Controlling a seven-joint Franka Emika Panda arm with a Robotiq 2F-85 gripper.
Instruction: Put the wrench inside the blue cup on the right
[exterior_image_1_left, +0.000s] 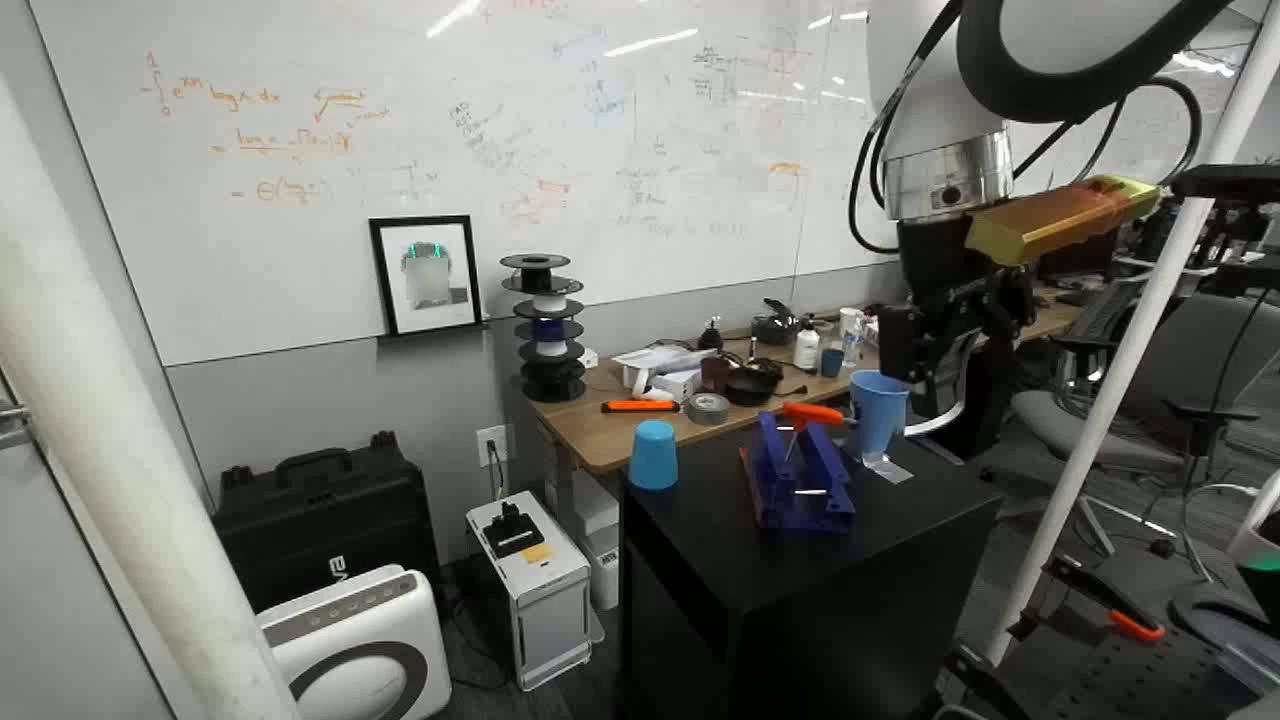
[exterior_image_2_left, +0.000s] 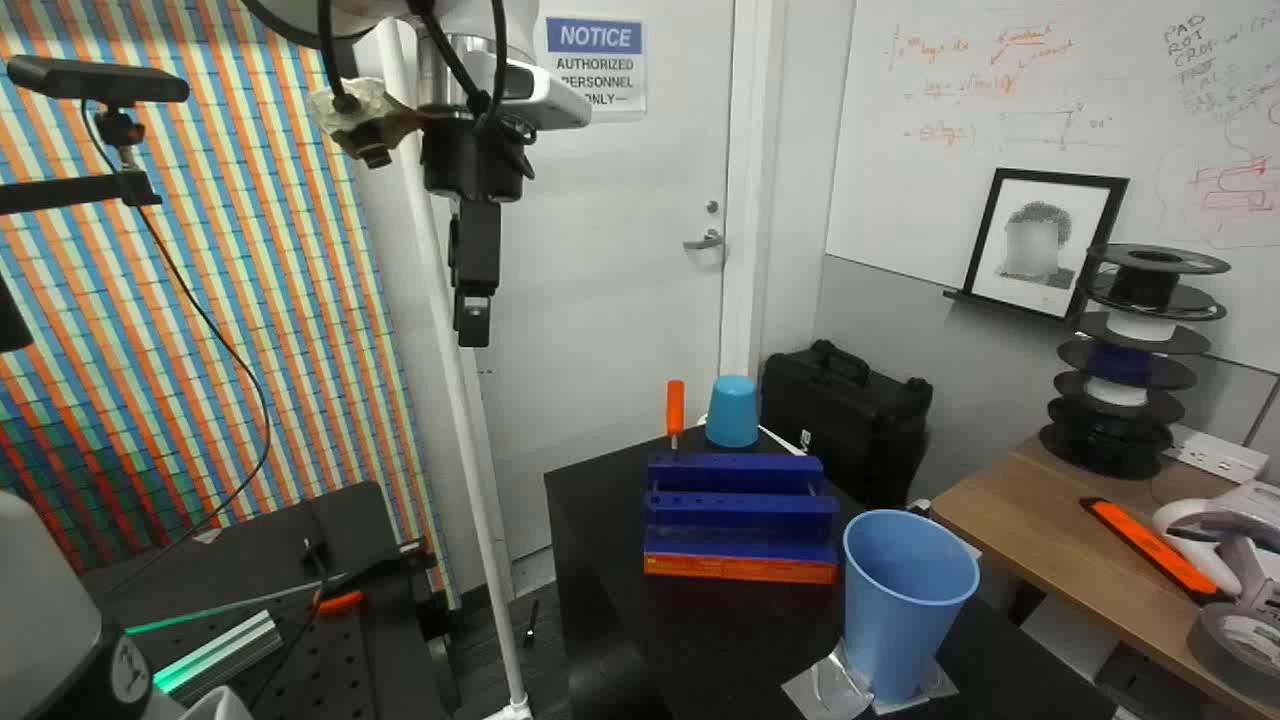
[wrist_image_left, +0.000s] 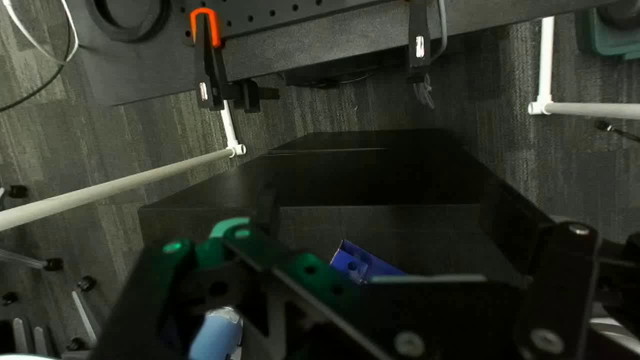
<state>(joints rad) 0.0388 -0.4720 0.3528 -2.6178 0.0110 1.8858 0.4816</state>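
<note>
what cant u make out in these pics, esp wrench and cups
Wrench, in an exterior view: lower shaft, hidden by the rack.
Upright cup, in both exterior views: floor, hidden by near wall; in the wrist view: cut off by bottom edge.
Upside-down cup, in both exterior views: anything beneath, hidden by its walls.
Most of the rack, in the wrist view: hidden by gripper.
Framed picture, in both exterior views: face, blurred.

Door sign (exterior_image_2_left: 597, 67): "NOTICE"; whiteboard (exterior_image_1_left: 490, 180), apparently "log"
</note>
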